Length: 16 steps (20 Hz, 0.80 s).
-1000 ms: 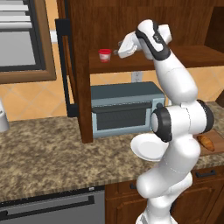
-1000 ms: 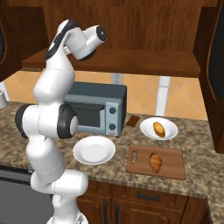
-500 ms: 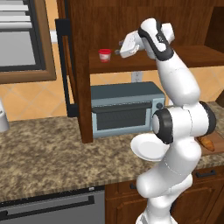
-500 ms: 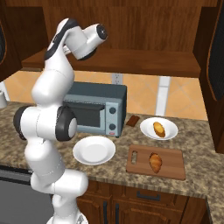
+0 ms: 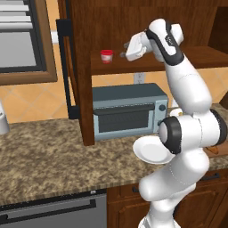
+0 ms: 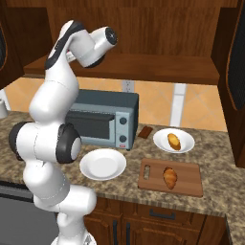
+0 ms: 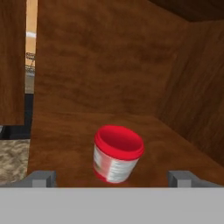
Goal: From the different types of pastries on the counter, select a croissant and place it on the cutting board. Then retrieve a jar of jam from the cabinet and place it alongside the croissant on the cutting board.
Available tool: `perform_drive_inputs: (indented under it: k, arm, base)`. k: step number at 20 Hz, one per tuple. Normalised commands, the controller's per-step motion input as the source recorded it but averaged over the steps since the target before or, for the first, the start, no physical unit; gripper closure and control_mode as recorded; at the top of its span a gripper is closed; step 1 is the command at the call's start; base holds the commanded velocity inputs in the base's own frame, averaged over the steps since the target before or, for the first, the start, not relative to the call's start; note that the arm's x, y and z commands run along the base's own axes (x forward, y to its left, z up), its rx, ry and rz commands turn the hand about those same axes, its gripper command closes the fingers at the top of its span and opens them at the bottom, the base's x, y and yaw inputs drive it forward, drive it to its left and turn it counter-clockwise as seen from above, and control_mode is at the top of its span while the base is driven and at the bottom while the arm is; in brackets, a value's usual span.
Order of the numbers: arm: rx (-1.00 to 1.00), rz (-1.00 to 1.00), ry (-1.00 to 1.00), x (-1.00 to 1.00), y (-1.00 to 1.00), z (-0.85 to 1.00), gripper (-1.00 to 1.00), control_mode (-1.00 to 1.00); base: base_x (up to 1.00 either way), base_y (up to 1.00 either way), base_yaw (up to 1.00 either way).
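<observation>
The jar of jam (image 5: 106,55), red with a whitish band, stands upright on the cabinet (image 5: 116,24) shelf. My gripper (image 5: 124,51) hovers just right of it, level with it and apart from it. In the hand view the jar (image 7: 117,153) sits centred between my open fingertips (image 7: 42,178), close ahead, with nothing held. The orange-brown croissant (image 6: 169,177) lies on the reddish-brown cutting board (image 6: 191,184) on the granite counter (image 6: 210,146). A golden-yellow pastry (image 6: 174,140) rests on a white plate (image 6: 188,142) behind the board.
A grey toaster oven (image 5: 129,111) stands under the shelf. An empty white plate (image 6: 103,164) lies in front of it. The open cabinet door (image 5: 67,67) with its black bar handle hangs left of the shelf. The cabinet's side wall (image 7: 197,100) closes in beside the jar.
My hand has barely moved. The jar, the croissant and the board have not moved.
</observation>
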Motion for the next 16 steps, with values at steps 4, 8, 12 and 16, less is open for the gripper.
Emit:
perform_drive_inputs:
  k: [4, 8, 12, 16]
  arm:
    - [0.0, 0.0, 0.0, -0.01, 0.12, 0.0, -1.0, -1.0]
    - [-0.03, 0.0, 0.0, 0.0, 0.2, 0.0, -1.0, -1.0]
    - [-0.02, 0.0, 0.01, 0.0, 0.17, 0.0, -1.0, -1.0]
    - [0.0, 0.0, 0.03, 0.0, 0.09, 0.0, -1.0, -1.0]
  base:
    - [0.0, 0.0, 0.0]
    - [0.0, 0.0, 0.0]
    - [0.0, 0.0, 0.0]
    - [0.0, 0.0, 0.0]
